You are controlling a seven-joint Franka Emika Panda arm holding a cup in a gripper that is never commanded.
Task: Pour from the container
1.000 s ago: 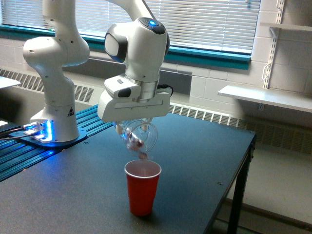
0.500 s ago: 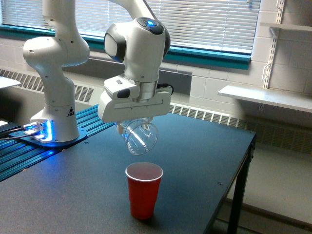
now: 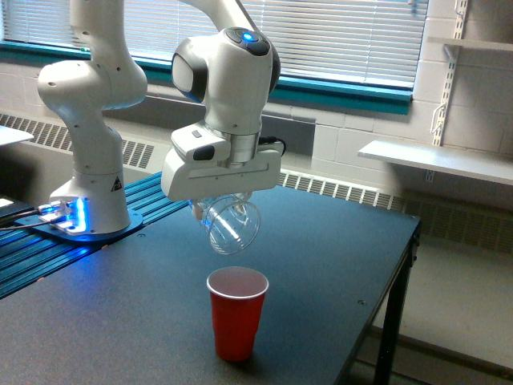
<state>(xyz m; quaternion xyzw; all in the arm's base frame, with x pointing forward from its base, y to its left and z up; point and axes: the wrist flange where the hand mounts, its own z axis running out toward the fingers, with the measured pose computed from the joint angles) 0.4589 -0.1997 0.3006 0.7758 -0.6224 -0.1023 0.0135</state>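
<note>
— What do you have in the exterior view?

— Your gripper [image 3: 220,210] is grasping the clear cup [image 3: 232,226], which is tipped with its rim down and looks empty. Just below the fingers, not touching, the red cup [image 3: 236,312] stands upright on the table [image 3: 337,241].
</note>
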